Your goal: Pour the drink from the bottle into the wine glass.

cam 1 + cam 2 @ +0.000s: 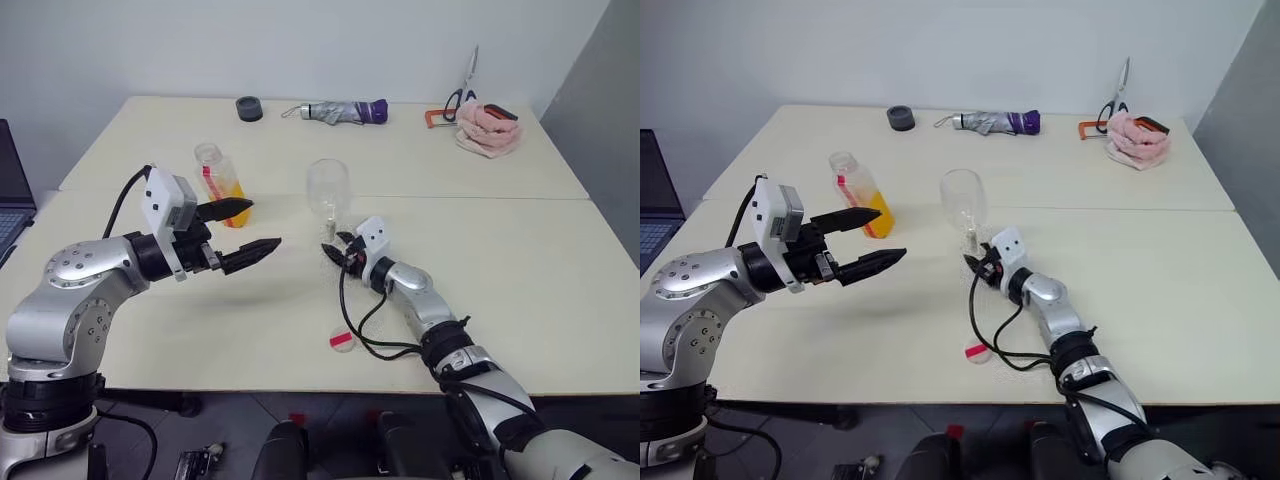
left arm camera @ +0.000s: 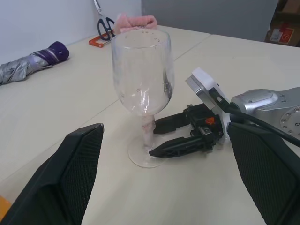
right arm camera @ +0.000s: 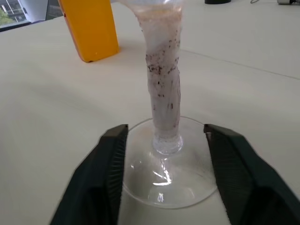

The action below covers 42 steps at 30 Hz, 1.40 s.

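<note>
The wine glass stands upright and empty near the table's middle. My right gripper lies low at its foot. In the right wrist view the two fingers stand open on either side of the stem without touching it. The bottle stands uncapped to the left of the glass, with the orange drink in its lower part. My left gripper hovers open in front of the bottle, holding nothing, and points toward the glass.
A small red-and-white cap lies near the front edge by my right arm's cable. At the back are a black round thing, a folded umbrella, scissors and a pink cloth. A laptop is at far left.
</note>
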Motion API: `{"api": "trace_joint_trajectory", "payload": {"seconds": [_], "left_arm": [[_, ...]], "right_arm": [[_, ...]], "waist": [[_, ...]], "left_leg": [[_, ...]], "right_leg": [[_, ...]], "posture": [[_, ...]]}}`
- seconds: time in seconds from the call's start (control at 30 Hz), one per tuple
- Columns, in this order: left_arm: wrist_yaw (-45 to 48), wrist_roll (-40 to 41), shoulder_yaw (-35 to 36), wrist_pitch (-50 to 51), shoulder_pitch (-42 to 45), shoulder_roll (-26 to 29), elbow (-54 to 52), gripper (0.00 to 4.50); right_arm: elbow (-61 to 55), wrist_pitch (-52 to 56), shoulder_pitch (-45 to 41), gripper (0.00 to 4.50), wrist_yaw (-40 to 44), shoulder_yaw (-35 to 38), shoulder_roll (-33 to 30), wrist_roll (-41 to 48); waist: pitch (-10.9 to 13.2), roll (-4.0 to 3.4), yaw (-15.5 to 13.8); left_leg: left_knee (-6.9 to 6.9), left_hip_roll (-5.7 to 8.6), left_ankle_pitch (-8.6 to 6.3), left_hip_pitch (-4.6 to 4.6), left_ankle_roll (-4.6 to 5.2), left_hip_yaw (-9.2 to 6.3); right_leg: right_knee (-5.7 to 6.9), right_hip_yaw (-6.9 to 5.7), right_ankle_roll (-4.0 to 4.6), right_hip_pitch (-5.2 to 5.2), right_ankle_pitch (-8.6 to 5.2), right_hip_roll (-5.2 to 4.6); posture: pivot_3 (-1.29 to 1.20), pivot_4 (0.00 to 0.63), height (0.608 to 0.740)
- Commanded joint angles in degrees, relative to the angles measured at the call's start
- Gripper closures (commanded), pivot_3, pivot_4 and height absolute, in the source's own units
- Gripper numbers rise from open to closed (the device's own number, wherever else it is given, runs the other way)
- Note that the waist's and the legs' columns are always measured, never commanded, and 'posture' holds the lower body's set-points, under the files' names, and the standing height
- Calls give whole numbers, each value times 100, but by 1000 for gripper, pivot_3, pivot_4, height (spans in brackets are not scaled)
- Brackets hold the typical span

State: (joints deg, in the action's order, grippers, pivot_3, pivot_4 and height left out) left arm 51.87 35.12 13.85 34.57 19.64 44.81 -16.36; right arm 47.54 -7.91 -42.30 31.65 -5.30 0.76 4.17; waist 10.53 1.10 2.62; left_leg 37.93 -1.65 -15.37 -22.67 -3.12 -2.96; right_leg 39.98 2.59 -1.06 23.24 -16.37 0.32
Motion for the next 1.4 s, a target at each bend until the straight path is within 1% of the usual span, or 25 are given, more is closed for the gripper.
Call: {"api": "trace_joint_trajectory", "payload": {"seconds": [0.03,0.07,0.1,0.27,0.43,0.6,0.77,0.83,0.9,0.93,1.13,1.3,1.4], "left_arm": [[-26,66,136,-125,100,21,-70,0],[-28,62,128,-129,108,18,-62,0],[-31,58,120,-134,117,14,-55,0],[-69,40,76,-148,191,-33,-23,0],[-139,75,86,-119,177,-99,-72,0],[-267,92,106,-82,50,-183,-137,0],[-608,-170,169,-226,-482,-349,-31,0],[-1018,-463,239,-444,-740,-577,257,0],[-1455,-859,265,-752,-841,-742,563,0],[-1626,-932,314,-825,-847,-836,703,0],[-2353,-1414,384,-1306,-594,-1133,1377,0],[-2584,-1604,366,-1548,-68,-1171,1951,0],[-2557,-1672,330,-1685,206,-1148,2359,0]], "right_arm": [[-151,15,-64,576,66,66,28,73],[-168,19,-56,212,73,64,27,73],[-190,27,-44,19,83,61,24,74],[-396,126,78,19,196,38,-28,88],[-1158,518,450,19,440,-1,-249,160],[-2356,1101,1023,19,694,-102,-588,299],[-4298,2068,1804,19,1133,-211,-1201,635],[-5359,2690,2161,19,1244,-103,-1550,1020],[-6069,3132,2403,19,1258,-14,-1815,1286],[-6368,3323,2512,19,1291,11,-1974,1396],[-7535,4056,2942,19,1430,43,-2710,1905],[-8168,4593,2981,19,1365,228,-3008,2473],[-8310,4661,2949,19,1325,278,-3130,2619]], "waist": [[0,0,3],[0,0,4],[0,0,4],[0,0,6],[0,0,1],[0,0,0],[1,-2,-5],[2,-4,-20],[3,-4,-26],[3,-4,-34],[2,0,-85],[3,2,-92],[2,4,-92]], "left_leg": [[0,0,0,0,0,-1],[0,0,0,0,0,0],[0,0,0,0,0,0],[0,0,0,-1,0,-1],[1,1,0,-5,0,-4],[1,1,0,-5,0,-5],[-1,0,-1,-7,0,-5],[-1,0,-1,-9,1,-6],[-1,-2,-1,-7,1,-7],[0,-2,-1,-8,1,-9],[3,2,-1,-9,1,-12],[4,4,-1,-12,1,-13],[4,5,-1,-11,1,-12]], "right_leg": [[0,-1,0,0,0,0],[0,0,0,0,0,0],[0,0,0,0,0,0],[-1,-1,0,0,0,0],[-2,-3,0,0,0,0],[-3,-3,-1,0,0,-1],[-6,-1,-1,1,-1,-1],[-8,-3,-1,2,-1,-1],[-7,-1,-2,1,-1,-2],[-8,-3,-2,1,-1,-1],[-8,-8,-3,-1,-2,0],[-9,-11,-3,-1,-2,-1],[-10,-11,-3,-2,-2,0]], "posture": [[0,150,740],[0,150,740],[0,150,740],[0,150,740],[0,150,740],[0,150,740],[0,150,740],[0,150,740],[0,150,740],[0,150,740],[0,150,740],[0,150,740],[0,150,740]]}}
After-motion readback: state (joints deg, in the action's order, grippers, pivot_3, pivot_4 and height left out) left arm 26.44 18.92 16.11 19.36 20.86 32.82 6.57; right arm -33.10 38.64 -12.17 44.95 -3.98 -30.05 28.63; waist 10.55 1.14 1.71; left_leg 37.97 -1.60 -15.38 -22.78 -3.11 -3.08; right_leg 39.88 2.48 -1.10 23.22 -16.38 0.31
